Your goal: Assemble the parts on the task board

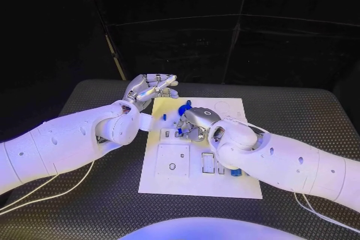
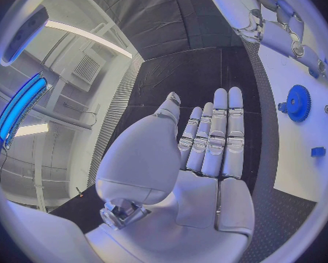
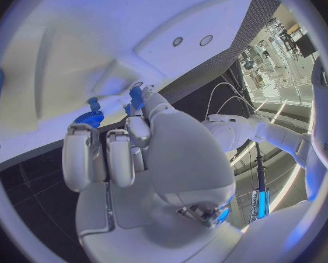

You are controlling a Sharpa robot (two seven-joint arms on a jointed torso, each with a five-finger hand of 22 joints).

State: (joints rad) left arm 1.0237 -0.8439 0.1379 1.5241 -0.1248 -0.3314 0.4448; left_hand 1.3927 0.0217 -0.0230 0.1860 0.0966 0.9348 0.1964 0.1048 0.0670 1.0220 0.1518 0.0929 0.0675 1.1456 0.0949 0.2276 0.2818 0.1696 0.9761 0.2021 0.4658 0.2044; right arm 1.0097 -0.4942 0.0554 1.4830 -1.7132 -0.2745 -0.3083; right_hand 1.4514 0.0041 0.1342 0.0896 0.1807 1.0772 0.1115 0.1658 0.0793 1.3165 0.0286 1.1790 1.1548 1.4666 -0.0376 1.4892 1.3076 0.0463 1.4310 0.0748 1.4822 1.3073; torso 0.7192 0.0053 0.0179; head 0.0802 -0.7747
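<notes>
1. Well, nearest me is the board point(image 1: 196, 184), a white plate lying flat on the counter point(image 1: 90, 209). It carries a small blue block point(image 1: 234, 172) beside its cut-out slots, close under my right forearm.
2. Mid-board, my right hand point(image 1: 196, 120) hovers low with the fingers curled in. The right wrist view shows a blue peg point(image 3: 135, 98) right at the fingertips point(image 3: 140, 93). I cannot tell whether it is pinched or only touched.
3. Just beyond those fingers sits the gear point(image 1: 185, 109), blue and toothed, flat on the board.
   - I judge it light, stiff moulded plastic, and somewhat slippery on its faces.
   - The teeth give the better purchase, so I would pinch it across the rim. Its raised hub would do if the rim proves awkward.
   - A part this small will skid or tip if nudged sideways, so I would come straight down on it.
4. Farthest out, my left hand point(image 1: 150, 86) is off the board's far left corner. Its fingers are straight and side by side, and the palm is empty.
5. The counter is black with a textured, grippy-looking mat, so I expect the board to stay put under light pressure. The board itself looks smooth.
6. Room is tight between the two hands at the far end. A cable point(image 1: 45, 190) trails under my left arm, and dark walls stand behind.
</notes>
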